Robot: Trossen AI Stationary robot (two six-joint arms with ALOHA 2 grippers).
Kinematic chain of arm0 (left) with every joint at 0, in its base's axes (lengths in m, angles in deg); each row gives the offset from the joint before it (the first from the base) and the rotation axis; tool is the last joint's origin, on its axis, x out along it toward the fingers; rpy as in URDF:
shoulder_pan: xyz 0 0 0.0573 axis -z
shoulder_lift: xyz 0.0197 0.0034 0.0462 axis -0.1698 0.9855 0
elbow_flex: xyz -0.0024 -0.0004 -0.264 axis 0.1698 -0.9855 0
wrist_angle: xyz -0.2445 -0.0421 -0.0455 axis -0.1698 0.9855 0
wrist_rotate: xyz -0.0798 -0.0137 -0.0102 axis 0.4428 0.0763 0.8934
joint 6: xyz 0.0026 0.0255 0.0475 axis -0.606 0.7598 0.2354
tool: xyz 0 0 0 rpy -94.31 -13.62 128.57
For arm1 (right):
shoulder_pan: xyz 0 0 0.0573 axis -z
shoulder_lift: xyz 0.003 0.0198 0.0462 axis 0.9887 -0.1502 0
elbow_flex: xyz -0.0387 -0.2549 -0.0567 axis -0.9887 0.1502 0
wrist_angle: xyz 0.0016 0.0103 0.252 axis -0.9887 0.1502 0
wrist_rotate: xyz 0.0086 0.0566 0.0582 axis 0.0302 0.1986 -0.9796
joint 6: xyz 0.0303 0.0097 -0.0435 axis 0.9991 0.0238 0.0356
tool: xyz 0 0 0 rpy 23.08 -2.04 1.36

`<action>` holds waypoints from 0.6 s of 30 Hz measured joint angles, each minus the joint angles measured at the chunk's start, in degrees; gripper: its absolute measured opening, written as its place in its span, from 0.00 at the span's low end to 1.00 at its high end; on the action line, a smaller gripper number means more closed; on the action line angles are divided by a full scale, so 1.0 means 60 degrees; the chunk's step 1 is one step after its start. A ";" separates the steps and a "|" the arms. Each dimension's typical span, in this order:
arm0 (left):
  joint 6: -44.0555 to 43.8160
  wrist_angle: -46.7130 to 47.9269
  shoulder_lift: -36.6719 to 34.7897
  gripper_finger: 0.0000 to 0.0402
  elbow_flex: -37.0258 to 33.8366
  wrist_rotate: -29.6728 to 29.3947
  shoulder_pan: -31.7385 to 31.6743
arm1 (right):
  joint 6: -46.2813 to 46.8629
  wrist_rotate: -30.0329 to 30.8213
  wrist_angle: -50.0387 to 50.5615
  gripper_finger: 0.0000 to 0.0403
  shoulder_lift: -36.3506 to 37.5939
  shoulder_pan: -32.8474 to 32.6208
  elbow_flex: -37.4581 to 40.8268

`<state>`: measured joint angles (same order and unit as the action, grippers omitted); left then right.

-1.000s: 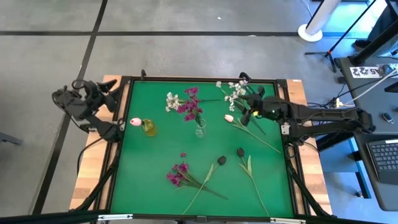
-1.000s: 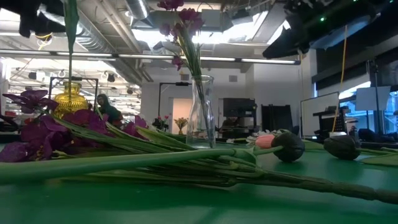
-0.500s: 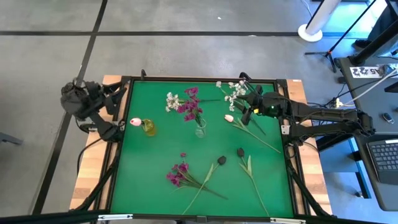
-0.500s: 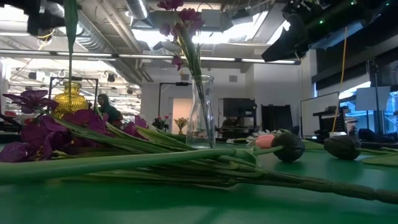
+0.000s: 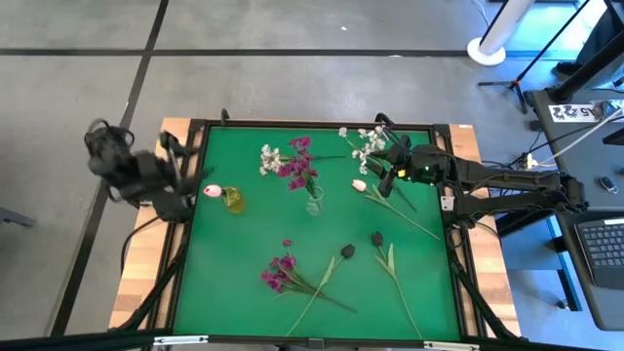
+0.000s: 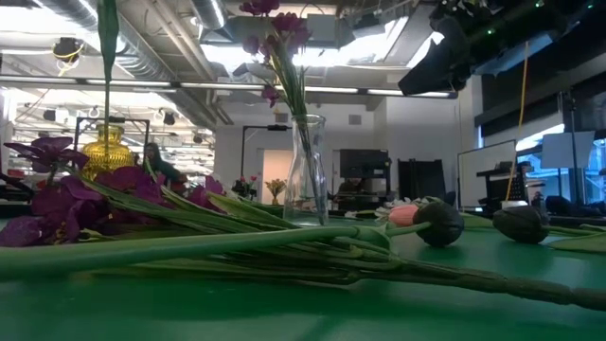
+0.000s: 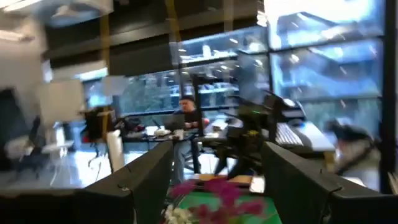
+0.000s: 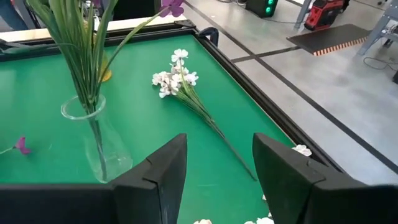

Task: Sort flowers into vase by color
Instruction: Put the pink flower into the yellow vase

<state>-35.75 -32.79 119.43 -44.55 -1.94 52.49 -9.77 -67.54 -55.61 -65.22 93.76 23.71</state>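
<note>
No brand, label or sign you could have read on the tabletop (image 5: 244, 263), vases or flowers, only a white card with dark digits on the stand at the high view's right edge (image 5: 575, 111), too small for you to make out

The green worktop (image 5: 224, 283) has the yellow vase near its left edge; the clear glass vase (image 5: 314, 203) of magenta flowers blocks the centre.

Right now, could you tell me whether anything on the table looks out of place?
Nothing looks spilled or damaged. The clear vase and the yellow vase stand upright; unsorted flowers lie flat on the green mat.
</note>
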 joint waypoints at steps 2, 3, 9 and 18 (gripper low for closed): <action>0.0016 0.0019 0.0948 0.59 0.0428 0.0314 0.0002 | 0.0120 0.0000 0.0003 0.45 0.0000 0.0000 0.0000; -0.0087 0.0051 0.1397 0.58 0.0667 0.0351 0.0013 | 0.0154 0.0000 0.0015 0.45 0.0000 0.0000 0.0000; -0.1257 0.1057 0.3672 0.58 0.1776 0.0505 0.0036 | 0.0221 -0.0237 0.0410 0.45 0.0000 0.0000 0.0000; -0.5754 0.3206 0.5643 0.58 0.2438 0.0650 0.0941 | 0.0393 -0.0245 0.1137 0.45 0.0000 -0.0007 0.0000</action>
<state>-70.27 -13.56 153.29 -29.92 1.96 58.14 -7.42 -69.01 -48.79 -65.22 93.72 23.71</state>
